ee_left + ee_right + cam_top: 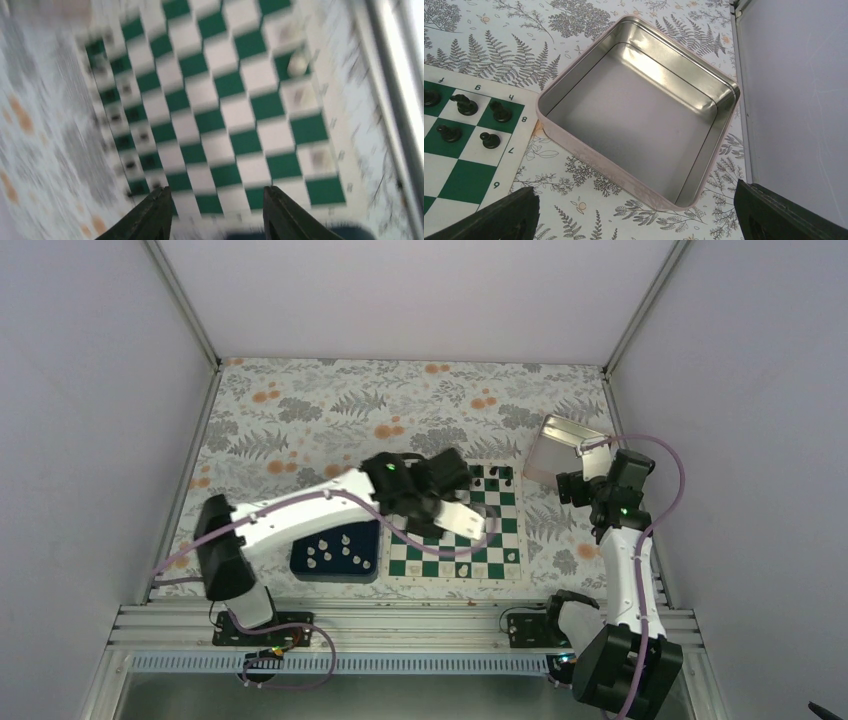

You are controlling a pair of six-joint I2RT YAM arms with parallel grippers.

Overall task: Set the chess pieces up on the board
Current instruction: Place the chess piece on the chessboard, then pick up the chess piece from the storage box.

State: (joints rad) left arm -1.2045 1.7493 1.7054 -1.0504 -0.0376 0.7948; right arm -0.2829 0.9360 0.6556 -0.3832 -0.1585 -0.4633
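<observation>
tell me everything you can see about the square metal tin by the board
The tin is a shallow square box with rounded corners, lidless and empty. Its inside looks like bare shiny metal with a stepped ledge below the rim; the outer wall looks pale pink. It lies flat on the fern-print tablecloth, turned at an angle, off the far right corner of the board. Its nearest corner comes right up to that edge; whether they touch cannot be told.

The green-and-white checked board (505,530) lies flat, right of centre. Most white chess pieces (327,552) cluster just left of it. One white piece (297,64) sits on a green square at the board's edge.
</observation>
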